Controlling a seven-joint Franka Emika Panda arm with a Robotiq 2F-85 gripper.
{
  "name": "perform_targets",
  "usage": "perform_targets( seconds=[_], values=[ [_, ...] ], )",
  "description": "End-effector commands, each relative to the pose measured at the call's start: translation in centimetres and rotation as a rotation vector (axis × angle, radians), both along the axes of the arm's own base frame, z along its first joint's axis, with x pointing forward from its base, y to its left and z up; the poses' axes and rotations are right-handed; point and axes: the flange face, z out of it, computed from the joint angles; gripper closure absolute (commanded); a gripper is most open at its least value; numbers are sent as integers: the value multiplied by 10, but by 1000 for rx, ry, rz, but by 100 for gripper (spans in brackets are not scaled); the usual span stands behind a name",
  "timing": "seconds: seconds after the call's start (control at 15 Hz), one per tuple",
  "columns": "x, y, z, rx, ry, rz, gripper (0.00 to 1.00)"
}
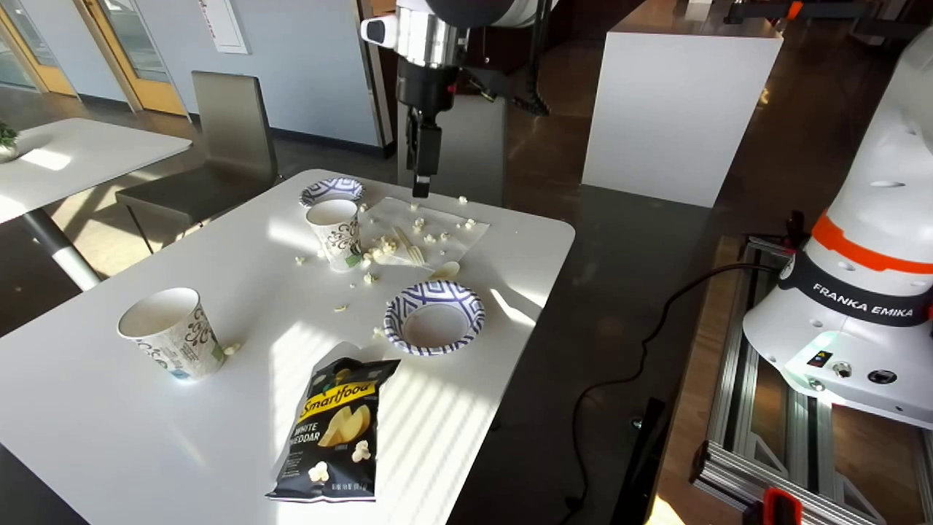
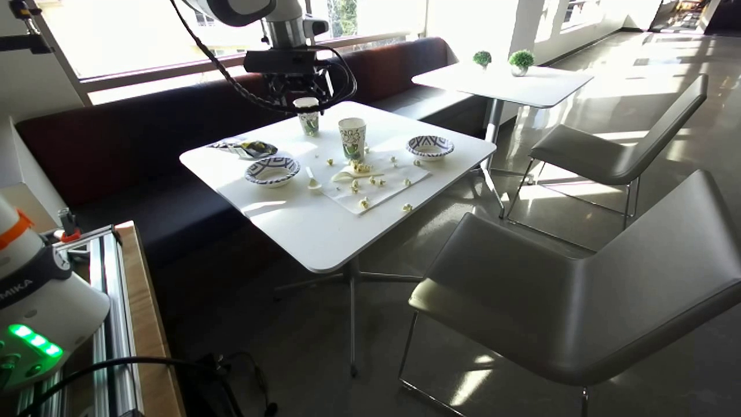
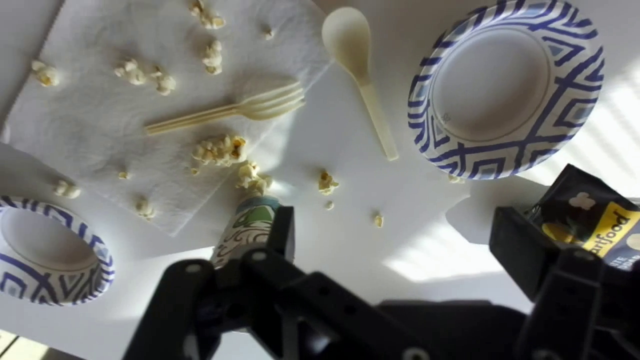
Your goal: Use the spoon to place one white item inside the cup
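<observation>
Looks to me like we're at the grab-the-spoon stage, nothing scooped yet. The gripper [image 3: 397, 240] hangs in the air above the table [image 1: 255, 299], fingers spread wide with nothing between them. The spoon [image 3: 367, 90] lies loose out ahead of the fingertips in the wrist view, handle end pointing back toward the gap. My guess is the next move calls for sliding over that handle, turning so the fingers straddle it, and coming down gently, since a thin flat handle is probably fiddly to pinch. Popcorn [image 3: 327, 183] is presumably the "white item", and a few bits sit between the handle and the gripper. A cup [image 3: 245, 227] stands partly hidden behind a finger; a second cup [image 1: 178, 335] is farther off from the gripper, and I can't tell which one's the target. For readable stuff, the bag [image 1: 339, 434] past the opposite finger says "Smartfood", with "WHITE" and most of "CHEDDAR" under it in an exterior view, and the robot base [image 1: 853, 317], well apart from the gripper, reads "FRANKA EMIKA".
</observation>
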Motion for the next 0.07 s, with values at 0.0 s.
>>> perform_targets(
  seconds=[0.0],
  values=[
    [-5, -6, 8, -2, -3, -21, 0]
  ],
)
